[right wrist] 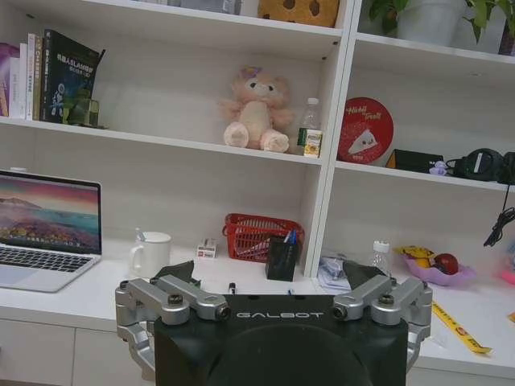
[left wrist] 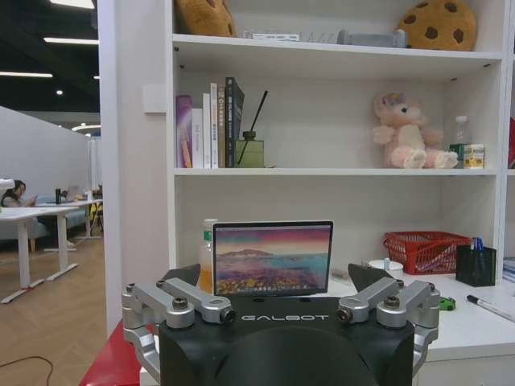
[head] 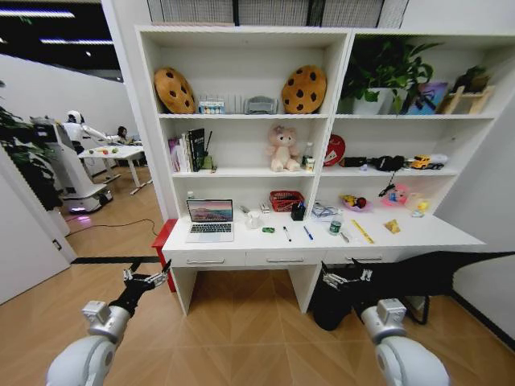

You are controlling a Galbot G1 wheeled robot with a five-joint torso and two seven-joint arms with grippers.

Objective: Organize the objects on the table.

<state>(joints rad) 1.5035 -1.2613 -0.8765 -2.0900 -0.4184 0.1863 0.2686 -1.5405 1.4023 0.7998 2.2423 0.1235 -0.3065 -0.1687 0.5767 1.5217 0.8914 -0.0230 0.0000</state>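
The white table stands ahead of me across open wood floor. On it lie an open silver laptop, a tiny green object, a black pen, a blue pen and a small clear bottle. My left gripper hovers in front of the desk's left end, open and empty. My right gripper is held in front of the desk's middle-right, also open and empty. The left wrist view faces the laptop and green object. The right wrist view shows the laptop and bottle.
A red basket, white mug, black pen holder and yellow tape crowd the desk's back and right. A red box sits left of the desk, a black bag under it. Another robot stands far left.
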